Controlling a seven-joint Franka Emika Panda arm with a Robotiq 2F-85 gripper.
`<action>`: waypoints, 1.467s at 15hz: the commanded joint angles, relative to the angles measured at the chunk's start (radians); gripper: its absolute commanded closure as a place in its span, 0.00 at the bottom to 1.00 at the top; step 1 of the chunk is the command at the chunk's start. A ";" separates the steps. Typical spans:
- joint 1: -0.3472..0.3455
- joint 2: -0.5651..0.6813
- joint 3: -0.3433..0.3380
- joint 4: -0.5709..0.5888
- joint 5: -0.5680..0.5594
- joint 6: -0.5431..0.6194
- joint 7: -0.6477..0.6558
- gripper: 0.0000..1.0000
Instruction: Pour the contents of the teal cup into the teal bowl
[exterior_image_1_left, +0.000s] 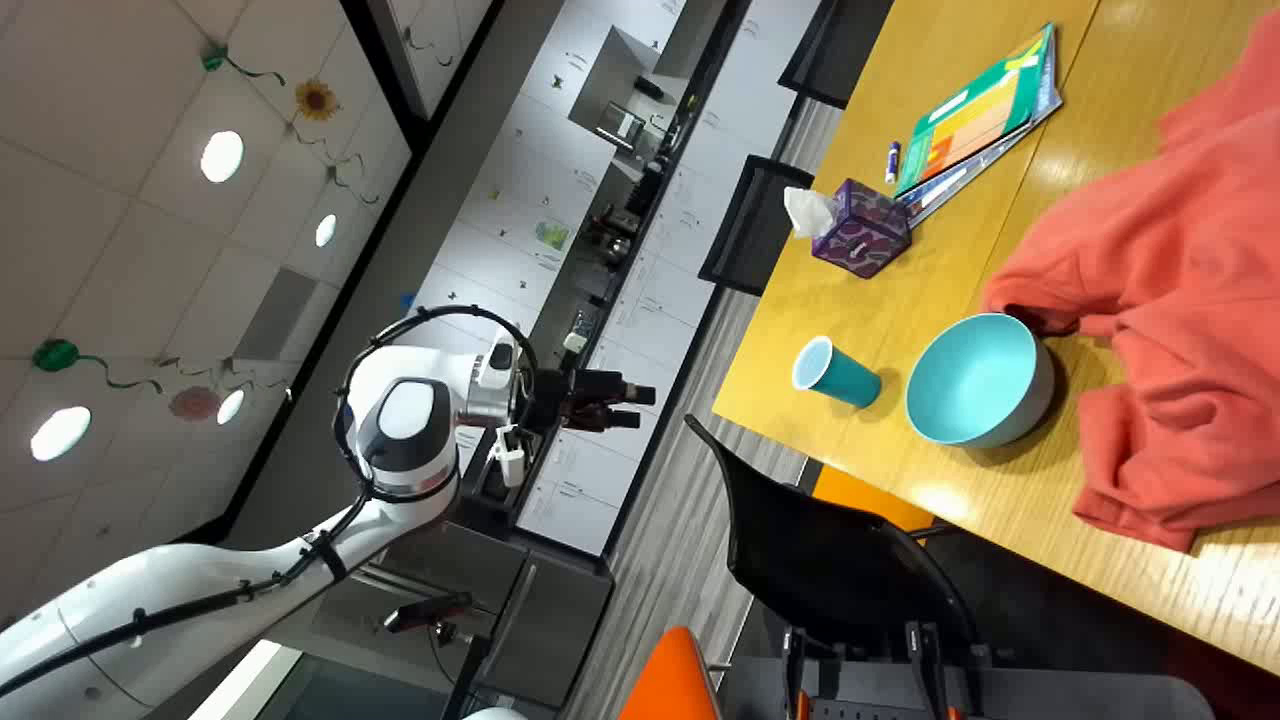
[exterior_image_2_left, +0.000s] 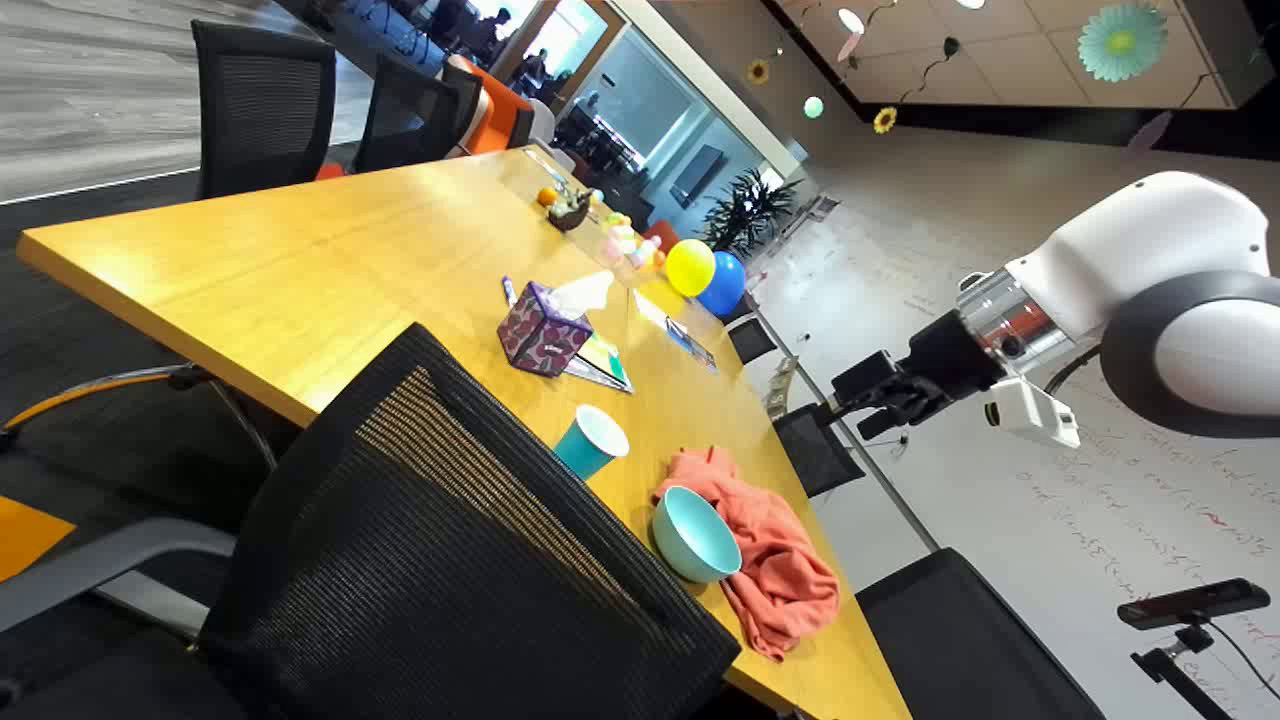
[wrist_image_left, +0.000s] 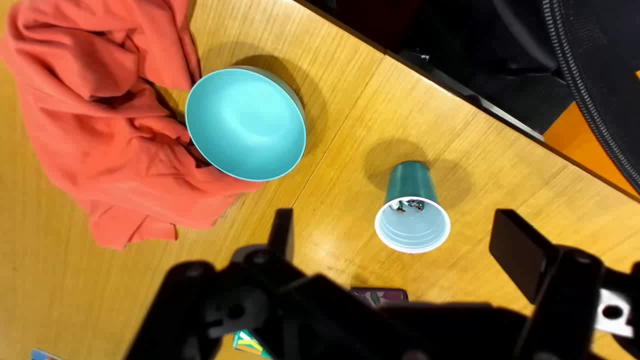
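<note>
Robotiq gripper unclenched, jaws spread wide, teal cup set upright on wooden table, small items held inside, teal bowl placed at ten o'clock from cup in wrist view

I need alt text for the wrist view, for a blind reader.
A teal cup holding small objects stands upright on a wooden table, framed by the open gripper. At left are an empty teal bowl and crumpled coral cloth.

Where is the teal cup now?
In the wrist view, the teal cup stands right of centre on the table, the teal bowl to its left. In an exterior view, it is between the bowl and tissue box.
</note>
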 joint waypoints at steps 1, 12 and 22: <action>0.011 0.002 -0.010 0.002 -0.008 -0.003 0.006 0.00; -0.074 0.402 -0.047 0.304 -0.041 0.125 0.030 0.00; 0.017 0.911 -0.155 0.621 0.128 0.129 -0.099 0.00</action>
